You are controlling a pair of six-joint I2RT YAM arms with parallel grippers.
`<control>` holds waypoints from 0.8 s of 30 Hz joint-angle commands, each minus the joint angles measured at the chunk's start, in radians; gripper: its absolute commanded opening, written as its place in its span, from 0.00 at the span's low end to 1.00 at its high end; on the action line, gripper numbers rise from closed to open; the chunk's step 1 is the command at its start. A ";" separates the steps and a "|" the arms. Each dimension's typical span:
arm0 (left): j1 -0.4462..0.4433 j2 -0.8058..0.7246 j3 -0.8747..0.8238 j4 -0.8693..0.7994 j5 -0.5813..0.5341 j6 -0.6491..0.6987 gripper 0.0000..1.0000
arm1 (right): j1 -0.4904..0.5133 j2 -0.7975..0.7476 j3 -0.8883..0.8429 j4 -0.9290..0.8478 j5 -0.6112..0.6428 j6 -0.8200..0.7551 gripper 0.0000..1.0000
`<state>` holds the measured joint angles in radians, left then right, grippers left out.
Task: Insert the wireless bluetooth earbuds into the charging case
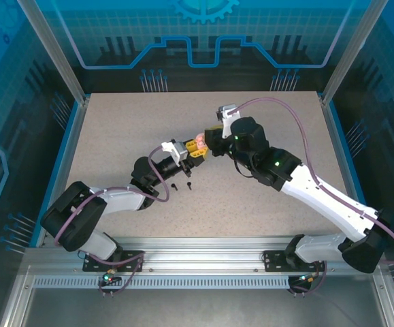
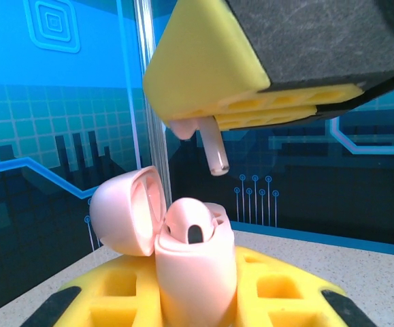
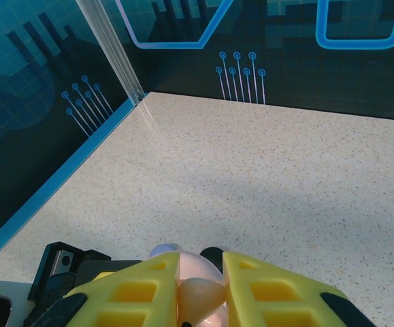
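Left gripper (image 2: 197, 303) pinching pink case (image 2: 195, 262); right gripper (image 3: 200, 283) pinching pink earbud (image 2: 215, 152); speckled tabletop (image 3: 251, 170), blue walls (image 3: 26, 54).

**Enclosure and table, as we find them**

We note a speckled beige table (image 1: 115, 136), flat and matte. A blue strip (image 1: 60, 167) runs along its left edge and meets the wall. Two aluminium posts stand at the far corners, left post (image 1: 54, 51) and right post (image 1: 353, 51), both leaning outward in the top view. The back wall (image 1: 81, 41) is blue, printed with a grid and a circuit outline. A gear emblem (image 1: 205, 8) sits top centre, cut off by the frame. Small pin marks (image 1: 154, 80) line the wall's foot. At the near edge we log a slotted aluminium rail (image 1: 203, 281).
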<state>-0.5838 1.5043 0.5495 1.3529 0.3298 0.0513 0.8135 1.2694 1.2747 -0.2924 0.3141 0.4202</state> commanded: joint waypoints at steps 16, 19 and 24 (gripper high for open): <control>-0.009 -0.007 0.033 0.040 0.015 0.013 0.00 | 0.022 0.003 -0.061 0.028 0.024 -0.009 0.20; -0.008 -0.009 0.036 0.035 0.015 0.013 0.00 | 0.024 -0.004 -0.067 0.022 0.035 -0.015 0.20; -0.007 -0.012 0.038 0.030 0.017 0.013 0.00 | 0.026 -0.011 -0.075 0.026 0.039 -0.024 0.20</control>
<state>-0.5858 1.5047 0.5495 1.3331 0.3367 0.0536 0.8204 1.2747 1.2140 -0.2535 0.3340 0.4164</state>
